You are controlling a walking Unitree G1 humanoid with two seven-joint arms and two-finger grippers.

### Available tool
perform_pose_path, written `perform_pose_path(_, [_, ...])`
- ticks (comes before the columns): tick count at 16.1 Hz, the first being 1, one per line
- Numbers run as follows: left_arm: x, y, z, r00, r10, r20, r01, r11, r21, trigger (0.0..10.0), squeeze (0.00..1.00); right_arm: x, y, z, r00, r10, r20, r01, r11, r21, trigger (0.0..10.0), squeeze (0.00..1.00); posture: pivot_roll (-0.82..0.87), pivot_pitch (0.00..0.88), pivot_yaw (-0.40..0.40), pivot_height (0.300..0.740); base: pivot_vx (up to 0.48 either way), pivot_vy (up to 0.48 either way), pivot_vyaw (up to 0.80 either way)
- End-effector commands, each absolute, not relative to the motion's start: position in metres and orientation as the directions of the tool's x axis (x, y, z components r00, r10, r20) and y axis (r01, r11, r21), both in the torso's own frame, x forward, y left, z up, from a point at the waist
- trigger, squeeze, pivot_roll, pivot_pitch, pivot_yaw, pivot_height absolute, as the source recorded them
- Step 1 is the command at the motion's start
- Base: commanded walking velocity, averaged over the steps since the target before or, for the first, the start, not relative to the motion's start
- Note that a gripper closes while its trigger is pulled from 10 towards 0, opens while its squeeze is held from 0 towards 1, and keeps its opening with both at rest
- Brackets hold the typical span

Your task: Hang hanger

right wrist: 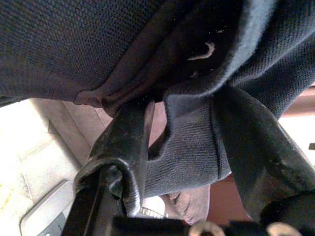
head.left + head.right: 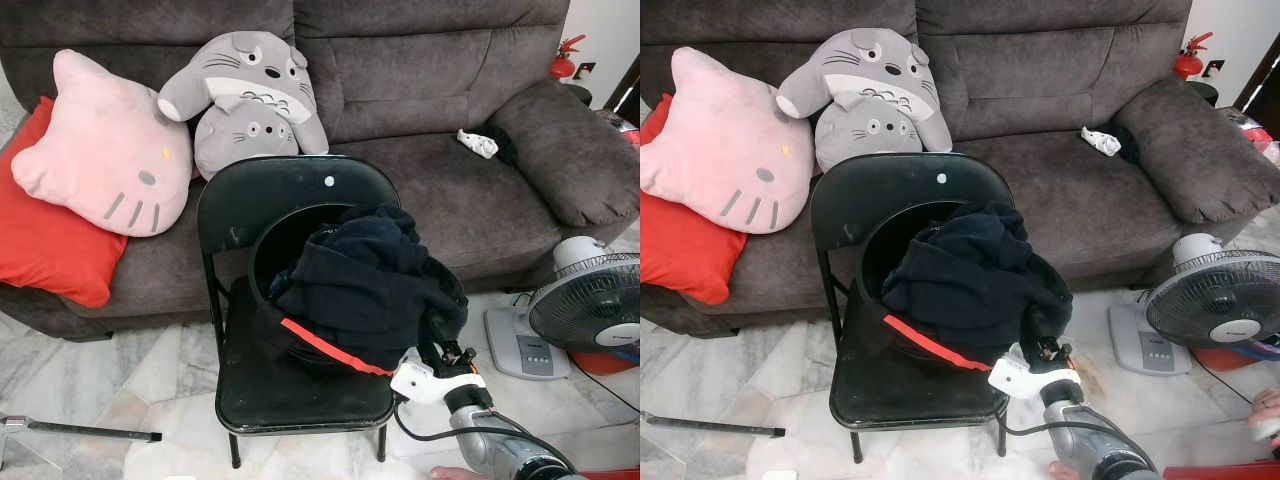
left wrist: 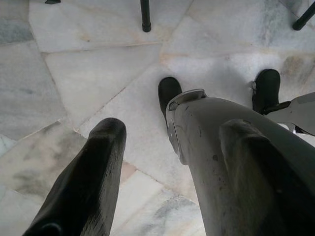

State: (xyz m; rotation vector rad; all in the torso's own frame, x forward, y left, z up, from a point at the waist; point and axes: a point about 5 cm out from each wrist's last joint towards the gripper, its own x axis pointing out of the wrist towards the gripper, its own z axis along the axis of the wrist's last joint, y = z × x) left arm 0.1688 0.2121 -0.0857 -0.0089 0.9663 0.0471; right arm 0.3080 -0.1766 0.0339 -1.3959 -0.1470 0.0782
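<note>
The right gripper (image 1: 179,162) has its two fingers (image 1: 123,147) spread on either side of a fold of the dark garment (image 2: 375,285), whose ribbed cuff lies between them without being pinched. The garment is heaped in a black basket (image 2: 285,240) on the seat of a black folding chair (image 2: 250,390), toward its right edge. No hanger can be made out. The left gripper (image 3: 162,162) hangs over the marble floor (image 3: 83,78), fingers apart, holding nothing. A grey sofa (image 2: 430,90) with plush cushions (image 2: 105,155) stands behind the chair.
</note>
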Motion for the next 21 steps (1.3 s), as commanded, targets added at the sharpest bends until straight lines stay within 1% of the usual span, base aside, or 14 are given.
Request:
perform_pose_path(1, [0.158, 0.215, -0.09, 0.538, 0.045, -0.842, -0.038, 0.999, 0.029, 10.0, 0.0, 0.302, -0.178, 0.027, 0.991, 0.13, 0.036, 0.013, 0.172, -0.985, 10.0, 0.0, -0.02, 0.208, 0.007, 0.74, 0.0, 0.0, 0.0])
perform_pose_path(3, [0.158, 0.215, -0.09, 0.538, 0.045, -0.842, -0.039, 0.999, 0.029, 10.0, 0.0, 0.303, -0.179, 0.028, 0.992, 0.124, 0.038, 0.016, 0.176, -0.984, 10.0, 0.0, -0.02, 0.207, 0.006, 0.74, 0.0, 0.0, 0.0])
perform_pose_path(4, [0.158, 0.215, -0.09, 0.539, 0.045, -0.841, -0.04, 0.999, 0.028, 10.0, 0.0, 0.304, -0.18, 0.029, 0.991, 0.128, 0.045, 0.022, 0.175, -0.984, 0.0, 0.0, -0.02, 0.207, 0.007, 0.74, 0.0, 0.0, 0.0])
perform_pose_path(16, [0.159, 0.215, -0.09, 0.542, 0.054, -0.838, -0.047, 0.998, 0.034, 10.0, 0.0, 0.315, -0.186, 0.046, 0.985, 0.123, 0.124, 0.104, 0.158, -0.982, 0.0, 0.0, -0.02, 0.208, 0.006, 0.74, 0.0, 0.0, 0.0])
perform_pose_path(21, [0.159, 0.215, -0.09, 0.544, 0.056, -0.837, -0.048, 0.998, 0.036, 10.0, 0.0, 0.322, -0.185, 0.06, 0.971, 0.131, 0.2, 0.173, 0.195, -0.966, 0.0, 0.0, -0.03, 0.206, 0.003, 0.74, 0.0, 0.0, 0.0])
